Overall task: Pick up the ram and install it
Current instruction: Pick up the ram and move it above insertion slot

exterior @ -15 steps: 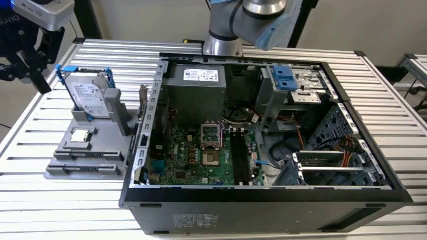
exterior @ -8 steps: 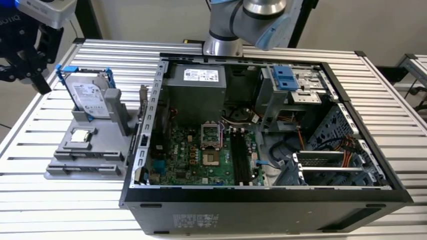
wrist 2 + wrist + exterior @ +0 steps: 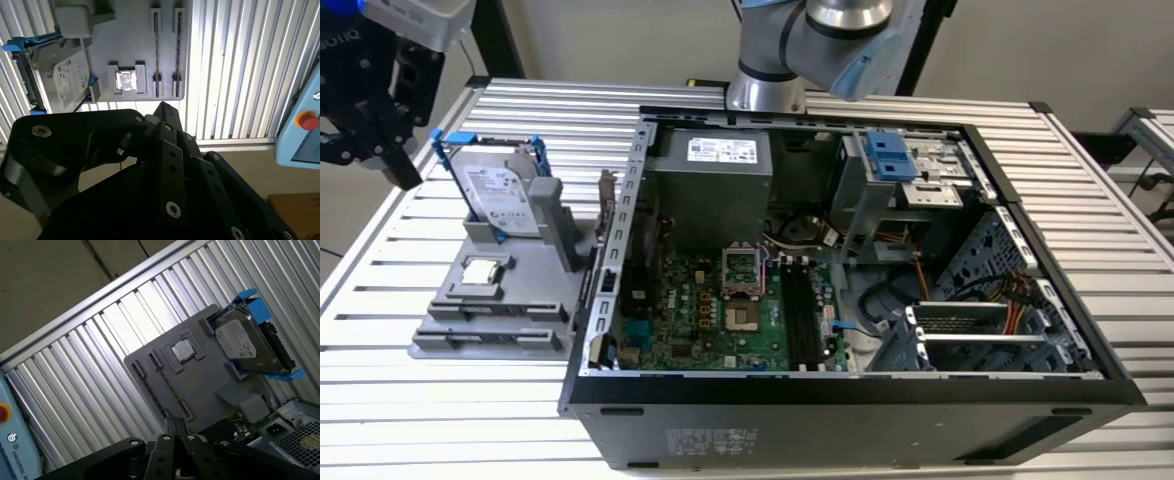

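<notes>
High at the exterior view's left, just past the drive [image 3: 500, 190], the claw [image 3: 176, 426] hangs clenched, its tips drawn together. In the first wrist view those tips show against one edge of the grey tray [image 3: 200, 390]. The arm [image 3: 827, 40] rises behind the case [image 3: 854, 420].

The tray lies on the slatted counter [image 3: 427, 420], one long side just beside the case wall. A strip of bare slats runs between its other side and the counter's rim. The case, open side up, takes most of the counter, and more slats lie open at the exterior view's right and lower left.

On the tray the drive stands on edge in a blue frame, leaning on a grey support. A square chip [image 3: 125, 81] sits in its pocket, and two narrow ram sticks stand beside it.

Inside the case walls the board [image 3: 707, 310] lies flat, with long dark slots [image 3: 798, 310] beside the socket. Whether other ram stands in them I cannot tell.

Pale labels sit on the drive, the power supply [image 3: 720, 150] and the case's front panel, their print too small to make out. Beyond the counter's edge in the second wrist view stands a blue box with a red button [image 3: 306, 121].
</notes>
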`<state>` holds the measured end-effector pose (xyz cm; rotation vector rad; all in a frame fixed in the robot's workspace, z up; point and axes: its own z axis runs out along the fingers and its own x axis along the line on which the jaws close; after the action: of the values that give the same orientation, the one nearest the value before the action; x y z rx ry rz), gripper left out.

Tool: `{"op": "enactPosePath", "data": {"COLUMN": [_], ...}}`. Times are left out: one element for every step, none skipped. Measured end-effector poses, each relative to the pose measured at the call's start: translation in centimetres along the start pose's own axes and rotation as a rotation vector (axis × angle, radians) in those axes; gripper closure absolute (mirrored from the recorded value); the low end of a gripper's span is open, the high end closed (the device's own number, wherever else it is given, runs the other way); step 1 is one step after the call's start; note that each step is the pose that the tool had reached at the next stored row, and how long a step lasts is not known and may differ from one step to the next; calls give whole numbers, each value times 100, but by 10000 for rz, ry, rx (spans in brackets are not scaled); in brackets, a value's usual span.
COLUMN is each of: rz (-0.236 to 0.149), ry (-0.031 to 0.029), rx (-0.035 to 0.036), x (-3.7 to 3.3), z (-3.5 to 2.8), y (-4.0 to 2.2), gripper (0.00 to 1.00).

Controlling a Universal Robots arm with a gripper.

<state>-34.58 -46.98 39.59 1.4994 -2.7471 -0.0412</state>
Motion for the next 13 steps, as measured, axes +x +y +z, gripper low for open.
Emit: {"op": "enactPosePath", "data": {"rz": [-78,-161,-240,-322,-403,-483,-561,-646,-747,-852,-962,-1080,-1197], "ry": [8,15,19,25,30,34,39,42,46,50,53,58,61], "rx": [2,5,6,6,5,4,2,0,-2,-4,-5,-5,-5], "x": [0,0,-1,-1,-1,-1,-1,-1,-1,-1,-1,-1,-1], "z": [0,-1,0,0,0,0,0,0,0,0,0,-1,-1], "y": [0,1,1,1,1,1,1,1,1,1,1,1,1], "gripper": [100,100,100,100,100,100,100,100,100,100,100,100,100]}}
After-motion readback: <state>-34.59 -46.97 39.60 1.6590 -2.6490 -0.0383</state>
